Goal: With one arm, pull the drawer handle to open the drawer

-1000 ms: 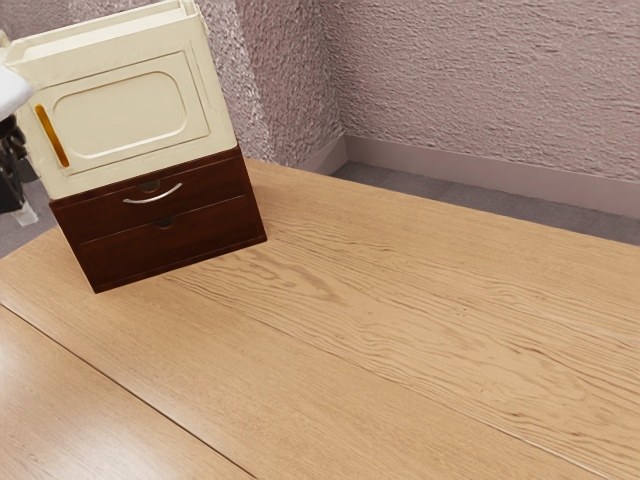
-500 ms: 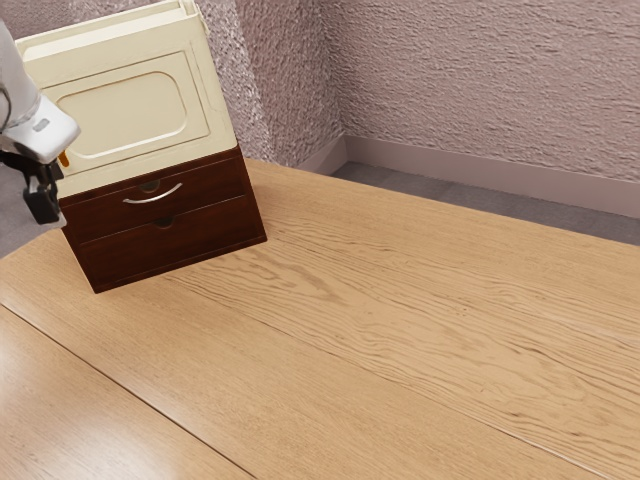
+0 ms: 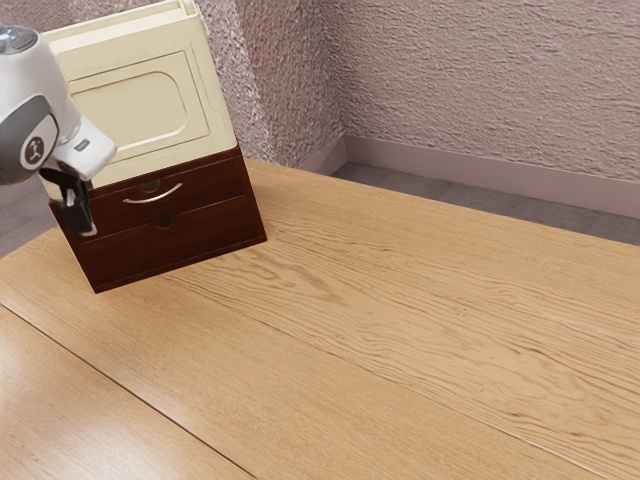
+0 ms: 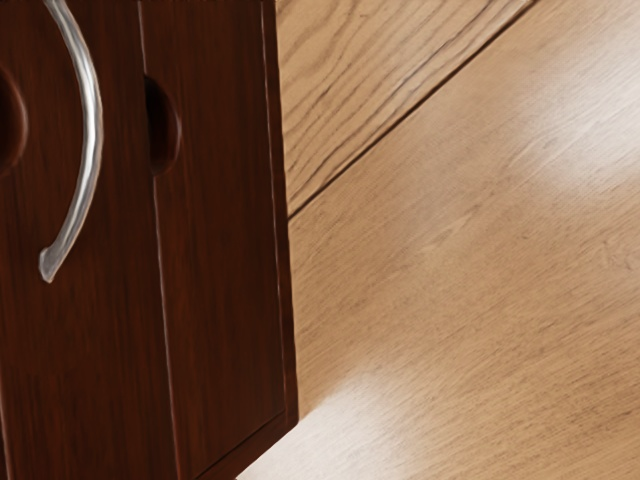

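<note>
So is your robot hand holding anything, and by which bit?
Nothing is held: my gripper hangs apart from the curved silver drawer handle.

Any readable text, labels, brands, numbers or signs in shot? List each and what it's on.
No readable words or numbers.
Arm: round emblem, no lettering legible.
White casing: small grey mark, too small to read.
Drawer unit, cream box: none visible.

The arm point(image 3: 34, 75) is white, rounded, grey-panelled and badged, the hand point(image 3: 83, 229) black.
</note>
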